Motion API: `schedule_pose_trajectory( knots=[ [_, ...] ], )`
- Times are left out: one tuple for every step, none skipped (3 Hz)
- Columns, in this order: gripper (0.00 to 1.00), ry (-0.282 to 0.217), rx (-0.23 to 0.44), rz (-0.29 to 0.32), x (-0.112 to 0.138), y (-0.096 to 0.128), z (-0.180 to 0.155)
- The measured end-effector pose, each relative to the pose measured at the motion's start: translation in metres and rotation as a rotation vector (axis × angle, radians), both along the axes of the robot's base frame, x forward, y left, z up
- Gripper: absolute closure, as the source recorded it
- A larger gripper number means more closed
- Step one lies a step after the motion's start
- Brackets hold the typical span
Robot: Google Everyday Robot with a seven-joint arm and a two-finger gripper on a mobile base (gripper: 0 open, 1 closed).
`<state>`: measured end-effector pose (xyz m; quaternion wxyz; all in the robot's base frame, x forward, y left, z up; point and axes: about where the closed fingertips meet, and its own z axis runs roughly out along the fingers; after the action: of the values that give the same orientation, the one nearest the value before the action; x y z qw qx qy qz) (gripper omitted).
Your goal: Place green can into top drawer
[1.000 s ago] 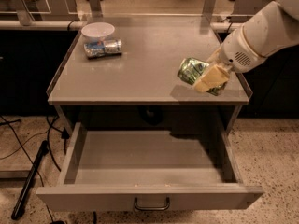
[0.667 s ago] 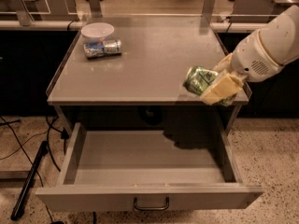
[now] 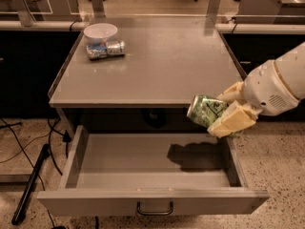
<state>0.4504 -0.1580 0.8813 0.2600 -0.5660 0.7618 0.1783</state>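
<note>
The green can [image 3: 205, 110] has a green, white-streaked label and a silver end. My gripper [image 3: 228, 112] is shut on it and holds it tilted on its side in the air, just past the table's front edge, above the right part of the drawer. The top drawer [image 3: 152, 202] is pulled fully open below the table; it is grey, shallow and bare inside, with a dark handle [image 3: 155, 209] at the middle of its front panel. The can's shadow falls on the drawer floor at the right.
A blue-and-white silver can [image 3: 105, 49] lies on its side at the back left of the grey table [image 3: 157, 66], next to a white bowl [image 3: 100, 31]. A dark pole [image 3: 29, 187] and cables lie on the floor at left. Counters flank the table.
My gripper has carried the green can forward and down, off the table's right side, to a spot over the open drawer's right part.
</note>
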Motion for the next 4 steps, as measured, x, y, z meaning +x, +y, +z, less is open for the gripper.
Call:
schedule_pose_trajectory(
  knots=[
    [1.0,-0.002,0.029,0.044,-0.015,0.02,-0.038],
    [1.0,-0.002,0.029,0.044,-0.015,0.02,-0.038],
    [1.0,-0.017,0.021,0.057,-0.013,0.022,-0.046],
    [1.0,-0.064,0.017,0.101,-0.009,0.034,-0.058]
  ],
)
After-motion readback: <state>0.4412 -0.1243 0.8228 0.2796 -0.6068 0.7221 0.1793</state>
